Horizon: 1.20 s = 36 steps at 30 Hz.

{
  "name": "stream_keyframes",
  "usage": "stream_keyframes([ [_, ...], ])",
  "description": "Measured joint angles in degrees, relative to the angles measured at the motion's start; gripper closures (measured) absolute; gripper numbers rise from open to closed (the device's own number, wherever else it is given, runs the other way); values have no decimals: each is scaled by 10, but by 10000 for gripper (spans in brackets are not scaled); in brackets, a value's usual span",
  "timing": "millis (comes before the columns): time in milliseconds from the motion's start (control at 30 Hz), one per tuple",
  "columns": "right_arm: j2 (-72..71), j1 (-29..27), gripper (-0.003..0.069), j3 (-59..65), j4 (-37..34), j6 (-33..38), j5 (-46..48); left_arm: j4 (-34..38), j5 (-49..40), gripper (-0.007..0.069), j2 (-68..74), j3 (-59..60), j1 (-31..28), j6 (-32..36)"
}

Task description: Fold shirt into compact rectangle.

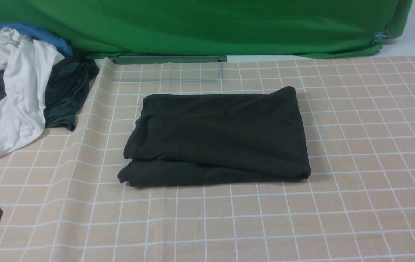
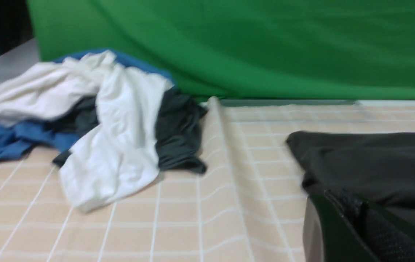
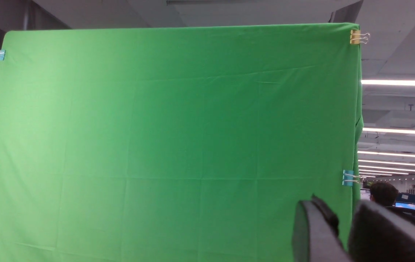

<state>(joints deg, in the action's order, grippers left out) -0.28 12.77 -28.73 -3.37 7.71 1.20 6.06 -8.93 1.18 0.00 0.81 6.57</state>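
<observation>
An open-plan office is indicated: ceiling strip lights (image 3: 400,82), computer monitors (image 3: 414,206) and a seated person (image 3: 382,193) are seen beyond a clipped green backdrop (image 3: 171,145) behind the tabletop (image 1: 356,203).

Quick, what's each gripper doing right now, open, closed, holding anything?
Left gripper: shut, holding nothing, beside the folded black shirt.
Right gripper: raised toward the green backdrop, jaws apart, nothing between them.

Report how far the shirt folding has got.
Done: the black shirt lies as a compact folded rectangle on the checked tablecloth. In hand: nothing; neither gripper touches it. Left: perhaps squaring the uneven layers at its near left corner. The heap of clothes sits apart.
</observation>
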Motion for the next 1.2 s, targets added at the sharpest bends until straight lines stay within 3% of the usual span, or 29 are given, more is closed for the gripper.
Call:
stream_keyframes([
  [233, 0, 0, 452, 0, 0, 0, 0, -25, -45, 605, -6, 4, -7, 0],
  [1033, 0, 0, 427, 0, 1, 0, 0, -28, -48, 605, -6, 4, -7, 0],
  [1200, 0, -17, 424, 20, 1, 18, 39, -28, -48, 605, -6, 4, -7, 0],
])
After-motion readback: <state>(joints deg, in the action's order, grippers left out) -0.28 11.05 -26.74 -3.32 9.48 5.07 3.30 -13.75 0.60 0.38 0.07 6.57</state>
